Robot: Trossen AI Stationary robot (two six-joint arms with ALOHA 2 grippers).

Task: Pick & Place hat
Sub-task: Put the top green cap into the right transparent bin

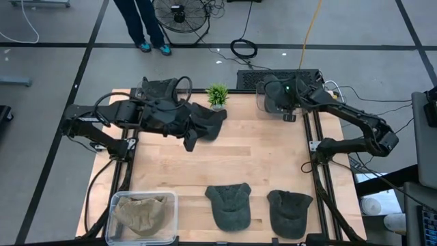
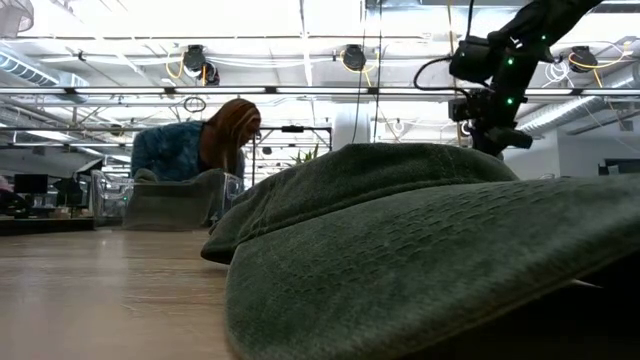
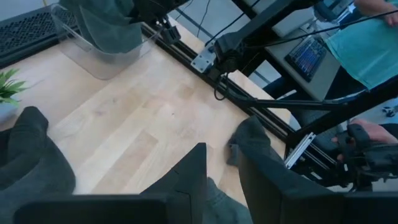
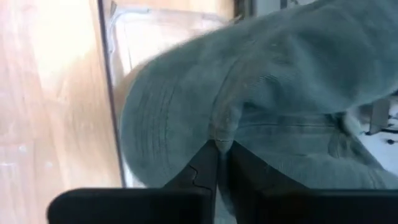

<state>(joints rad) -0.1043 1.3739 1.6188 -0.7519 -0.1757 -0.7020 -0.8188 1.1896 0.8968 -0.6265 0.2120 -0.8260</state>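
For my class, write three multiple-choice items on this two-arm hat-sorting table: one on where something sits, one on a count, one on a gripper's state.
1. Where does the small green plant stand?
A. at the table's far edge, between the arms
B. inside the near-left bin
C. on a cap

2. How many dark green caps lie flat along the near edge, outside any bin?
A. one
B. two
C. four

3. What is the right gripper doing?
A. hanging open over bare wood
B. pinching a green hat over the clear bin
C. gripping the plant

Answers:
1 A, the high view shows it at the far edge.
2 B, one cap and its neighbour lie side by side.
3 B, its fingers meet on the green hat above the clear bin.
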